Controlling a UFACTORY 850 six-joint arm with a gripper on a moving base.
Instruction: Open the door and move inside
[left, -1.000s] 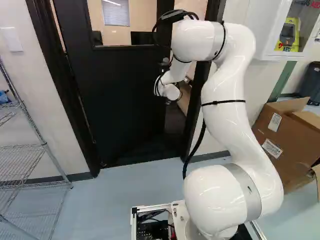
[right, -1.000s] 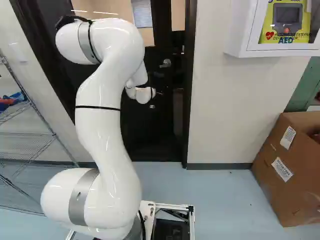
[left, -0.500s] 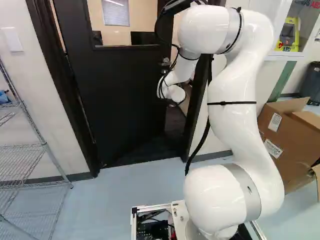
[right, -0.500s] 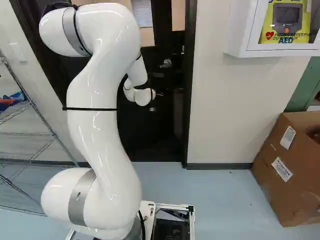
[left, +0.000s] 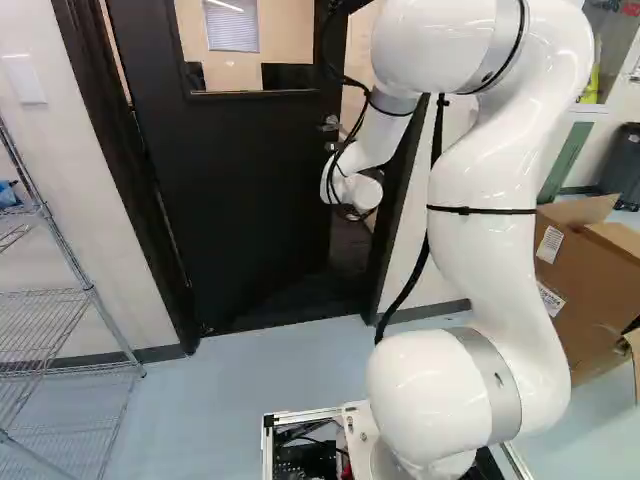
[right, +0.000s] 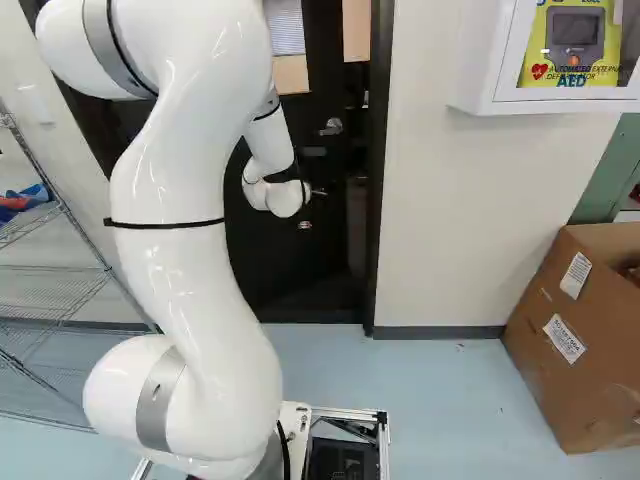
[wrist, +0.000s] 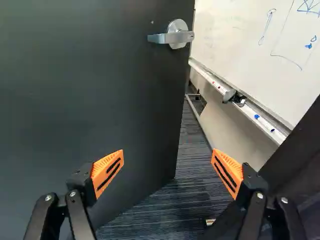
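Fingers (wrist: 107, 172) spread wide, gripping nothing; door (wrist: 100, 100) ajar in its frame (left: 140, 200), lever (wrist: 174, 37) near the free edge. Probably heavy, rigid, hinge-bound: push flat beside that edge, under the lever. Any finger-to-door contact unclear, door top cut off, hinges hard to make out.

Door (wrist: 90, 75): smooth, matt
Lever (wrist: 159, 38): satin metal
Arm (right: 195, 280): smooth, glossy
Box (right: 585, 390), right: matt cardboard
Shelf (left: 88, 288), left: shiny metal wire
Floor (left: 235, 375), near: smooth, faintly glossy
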